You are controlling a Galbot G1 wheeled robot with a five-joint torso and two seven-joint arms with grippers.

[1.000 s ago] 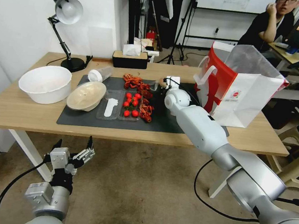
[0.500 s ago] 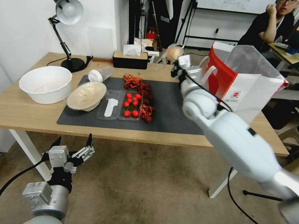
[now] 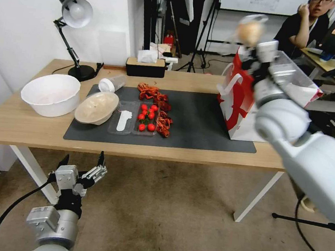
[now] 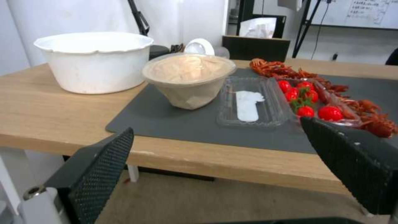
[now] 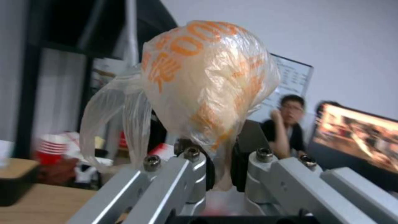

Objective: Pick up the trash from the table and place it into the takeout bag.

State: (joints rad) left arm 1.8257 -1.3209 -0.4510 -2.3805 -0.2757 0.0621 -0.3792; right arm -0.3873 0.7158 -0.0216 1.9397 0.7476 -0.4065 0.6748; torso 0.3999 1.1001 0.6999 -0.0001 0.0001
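Trash in our right gripper: the beige lump in clear wrap, pinched at its base between closed fingers, held high above the takeout bag at the table's right end. Our left gripper hangs in front of the table's front edge, fingers spread wide, holding nothing.
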